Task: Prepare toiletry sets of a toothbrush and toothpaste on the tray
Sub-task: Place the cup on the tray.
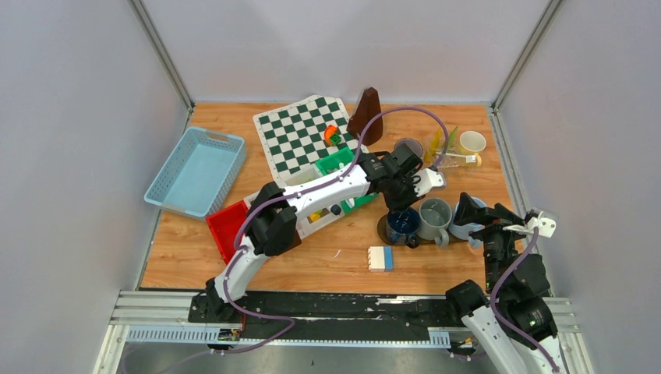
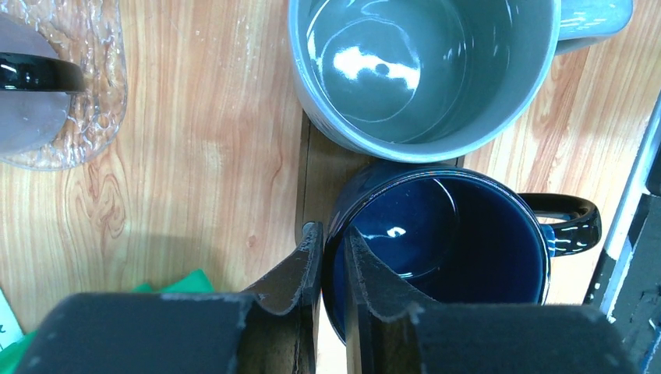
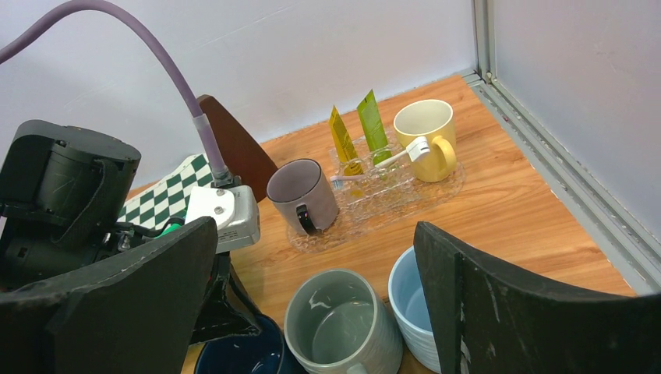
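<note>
Near the right side of the surface [image 1: 312,261], three empty mugs stand close together in a row: a glossy dark blue mug [image 2: 468,257], a grey-green mug [image 2: 421,70] and a light blue mug [image 3: 409,304]. The left gripper [image 2: 331,234] has its jaws pinched on the dark blue mug's rim, one finger inside and one outside. The right gripper [image 3: 316,230] hangs over the light blue mug, jaws wide apart and holding nothing. Behind them, a clear tray [image 3: 436,191] carries a grey mug [image 3: 302,191], a pale yellow mug [image 3: 425,128], a yellow tube [image 3: 341,136] and a green tube [image 3: 372,125], both standing tilted, and a white toothbrush [image 3: 390,160].

Dark blue mug [image 2: 444,249] beside grey-green mug [image 2: 421,70]
</note>
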{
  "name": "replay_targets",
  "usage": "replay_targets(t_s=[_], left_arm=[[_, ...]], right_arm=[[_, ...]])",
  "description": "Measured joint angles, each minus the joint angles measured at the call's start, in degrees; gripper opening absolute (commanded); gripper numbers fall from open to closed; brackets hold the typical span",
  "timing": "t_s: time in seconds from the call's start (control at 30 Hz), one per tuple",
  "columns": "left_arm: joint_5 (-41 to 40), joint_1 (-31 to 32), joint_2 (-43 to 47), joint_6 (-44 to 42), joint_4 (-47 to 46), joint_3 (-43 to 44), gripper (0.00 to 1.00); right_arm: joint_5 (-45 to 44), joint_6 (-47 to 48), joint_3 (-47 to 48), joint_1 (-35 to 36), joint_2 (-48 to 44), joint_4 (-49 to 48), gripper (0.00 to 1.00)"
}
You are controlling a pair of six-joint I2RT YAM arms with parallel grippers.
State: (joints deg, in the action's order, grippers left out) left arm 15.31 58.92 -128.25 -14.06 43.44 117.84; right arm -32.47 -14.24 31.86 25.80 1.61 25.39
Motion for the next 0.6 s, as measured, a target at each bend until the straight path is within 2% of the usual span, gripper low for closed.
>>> replay_targets(t_s=[0.6], left_arm=[[0.72, -0.13, 0.09, -7.96, -0.13, -0.39, 0.21]], right_arm=[[0.02, 0.0, 0.0, 0.0, 0.0, 0.0, 1.0]])
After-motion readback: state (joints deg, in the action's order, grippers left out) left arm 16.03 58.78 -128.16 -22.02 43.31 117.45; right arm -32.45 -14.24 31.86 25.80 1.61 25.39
